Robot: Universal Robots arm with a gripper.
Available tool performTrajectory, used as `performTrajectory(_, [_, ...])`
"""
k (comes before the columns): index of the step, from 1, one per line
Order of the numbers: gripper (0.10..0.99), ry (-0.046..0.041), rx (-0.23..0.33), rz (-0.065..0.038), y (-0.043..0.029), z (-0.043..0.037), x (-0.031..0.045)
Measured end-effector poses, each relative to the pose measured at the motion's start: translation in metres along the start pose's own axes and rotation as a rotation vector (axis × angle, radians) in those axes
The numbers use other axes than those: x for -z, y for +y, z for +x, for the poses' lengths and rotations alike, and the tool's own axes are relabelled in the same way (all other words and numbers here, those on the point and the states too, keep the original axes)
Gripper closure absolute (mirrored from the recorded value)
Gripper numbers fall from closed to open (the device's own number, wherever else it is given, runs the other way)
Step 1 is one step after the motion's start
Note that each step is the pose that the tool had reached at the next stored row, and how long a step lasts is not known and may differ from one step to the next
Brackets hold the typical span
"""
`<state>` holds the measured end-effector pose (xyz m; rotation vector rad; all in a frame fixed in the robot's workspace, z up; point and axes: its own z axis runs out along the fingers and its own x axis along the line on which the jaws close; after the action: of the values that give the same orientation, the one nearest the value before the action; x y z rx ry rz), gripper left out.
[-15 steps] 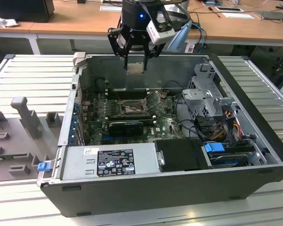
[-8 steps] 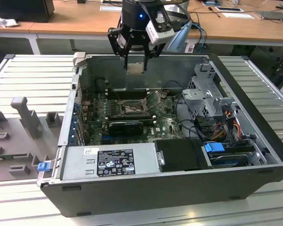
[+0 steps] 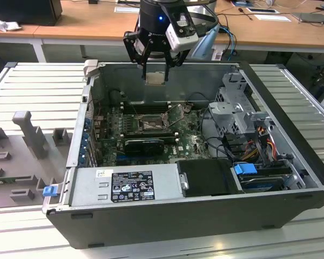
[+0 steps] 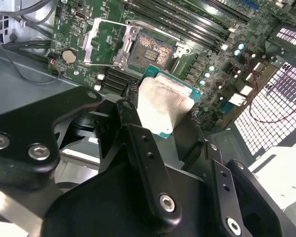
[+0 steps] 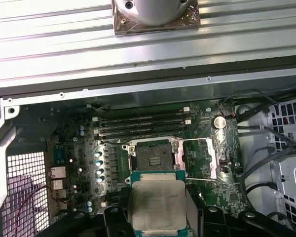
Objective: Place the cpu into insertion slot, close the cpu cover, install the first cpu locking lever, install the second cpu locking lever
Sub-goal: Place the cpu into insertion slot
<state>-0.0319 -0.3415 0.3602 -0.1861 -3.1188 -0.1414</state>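
exterior view high over the open case (image 3: pixel 205 216); both wrist views close above its insertion slot (image 4: pixel 150 52) (image 5: pixel 157 155)

In my gripper (image 3: pixel 155 74) the cpu (image 3: pixel 155 79) hangs above the open computer case (image 3: pixel 291 178), near its far wall. Below on the motherboard (image 3: pixel 191 137) lies the insertion slot (image 5: pixel 154 157), with the cpu cover (image 5: pixel 200 158) swung open beside it and the memory slots (image 5: pixel 140 123) between slot and wall.

Bright, even light (soft glare on the cpu (image 5: pixel 156 202))

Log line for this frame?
gripper: shut on cpu | cpu: held above case | insertion slot: empty | cpu cover: open
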Motion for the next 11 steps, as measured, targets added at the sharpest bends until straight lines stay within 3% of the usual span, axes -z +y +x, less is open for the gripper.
performTrajectory(11, [0.557, -0.0035, -0.039, -0.001, 0.0000, 0.0000, -0.0001])
